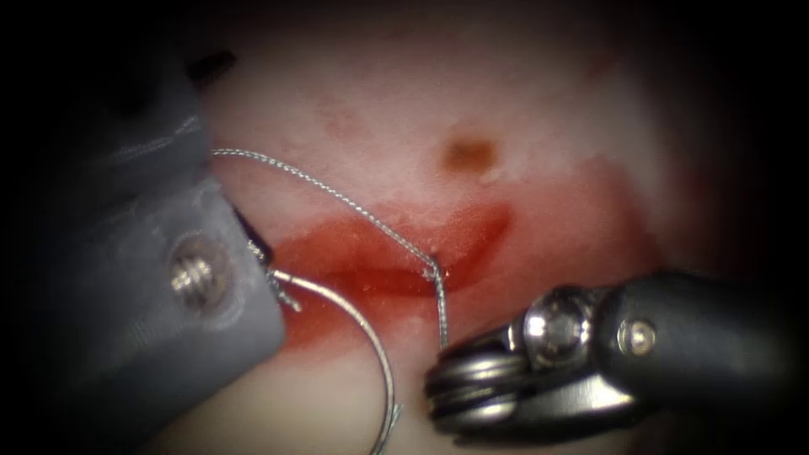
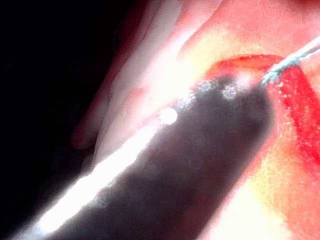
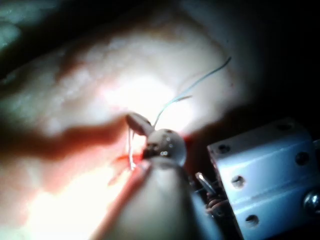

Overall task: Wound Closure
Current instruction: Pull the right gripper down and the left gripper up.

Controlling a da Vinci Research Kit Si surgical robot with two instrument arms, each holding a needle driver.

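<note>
**Inspector:** Progress on the closure?

**Onlooker:** Early, in my judgement. The cut [image 1: 396, 282] lies open across the middle of the endoscope frame, ringed with red fluid [image 1: 472, 232]. I see no knot and no stitch bridging its edges. The thread [image 1: 337, 192] meets the tissue [image 1: 379, 109] at one spot, just right of the cut's centre. So at most one pass is in place and nearly all the closing is left.

**Inspector:** Location of the needle?

**Onlooker:** Lower centre of the frame, clear of the tissue as far as I can see. The needle [image 1: 373, 337] curves from the cut's left end down to the bottom edge.

**Inspector:** And the end effectors?

**Onlooker:** The left end effector [image 1: 257, 253], at centre left, looks closed on one end of the needle's curve. Whether that is the point or the tail I cannot tell. The right end effector [image 1: 445, 350] comes in from the lower right, below the cut. A short, straight run of thread drops from the entry spot to its tip, and I take it to be closed on that thread. The rest of the thread arcs up and left, going behind the left tool.
</note>
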